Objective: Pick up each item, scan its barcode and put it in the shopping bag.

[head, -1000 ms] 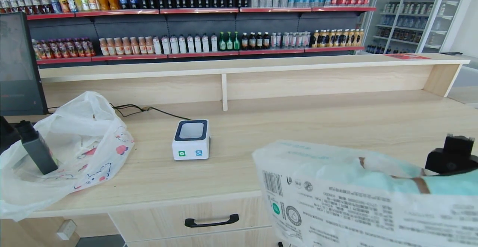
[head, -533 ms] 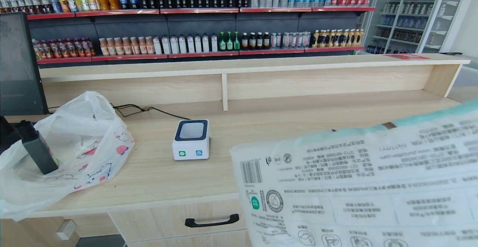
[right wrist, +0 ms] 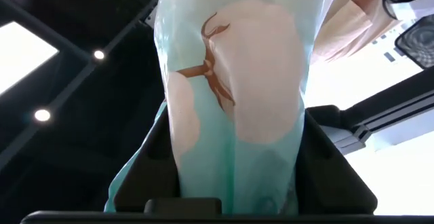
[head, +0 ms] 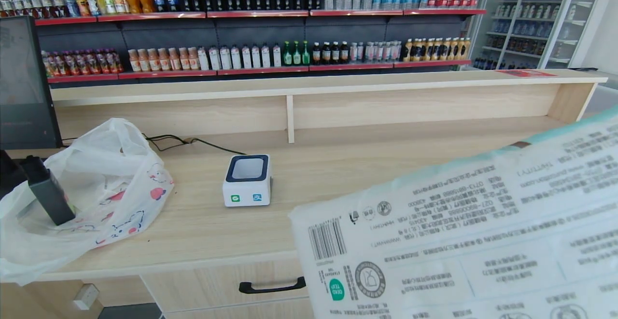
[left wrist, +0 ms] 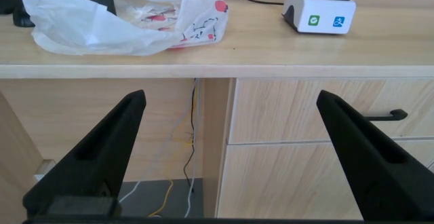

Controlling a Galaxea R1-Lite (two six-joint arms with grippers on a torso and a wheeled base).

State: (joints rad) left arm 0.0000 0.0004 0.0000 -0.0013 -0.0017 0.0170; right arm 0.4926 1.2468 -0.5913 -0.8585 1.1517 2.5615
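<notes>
plastic pack [head: 458,242], pinched by right tool [right wrist: 237,156], hangs over the desk [head: 338,164] at front right, barcode [head: 327,239] facing up. to scan well, turn barcode down onto scanner [head: 247,180]. left tool [left wrist: 230,102] spread below desk edge, near bag [head: 87,188].

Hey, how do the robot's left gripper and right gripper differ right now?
The left gripper is open and empty; the right gripper is shut on the pack. The left gripper is level, facing the counter front below its top; the right gripper tilts upward, with ceiling lights behind its pack. Both have dark fingers.
</notes>
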